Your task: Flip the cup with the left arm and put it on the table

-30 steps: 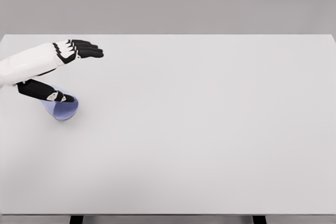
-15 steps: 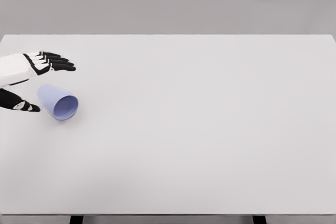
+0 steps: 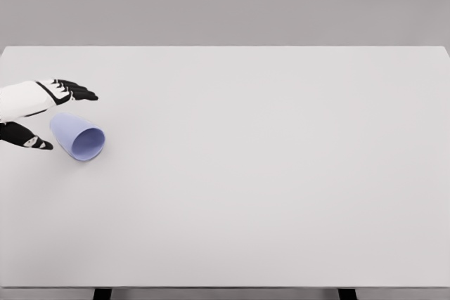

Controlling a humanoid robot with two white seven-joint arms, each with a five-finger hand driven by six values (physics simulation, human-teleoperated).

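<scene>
A pale blue cup [image 3: 77, 137] lies on its side on the white table [image 3: 267, 159] near the left edge, its open mouth facing the front right. My left hand [image 3: 60, 114] reaches in from the left edge, open around the cup's closed end. Its fingers [image 3: 76, 91] stretch out just behind the cup and its thumb [image 3: 31, 141] lies in front of it, to the left. No finger clearly touches the cup. My right arm does not show.
The table's front edge runs along the bottom of the picture, with two dark legs [image 3: 103, 293] below it. A plain grey wall stands behind the table.
My left hand has pulled back to the left off the cup, which it covered a second ago. The cup lies in the same spot, now fully visible.
</scene>
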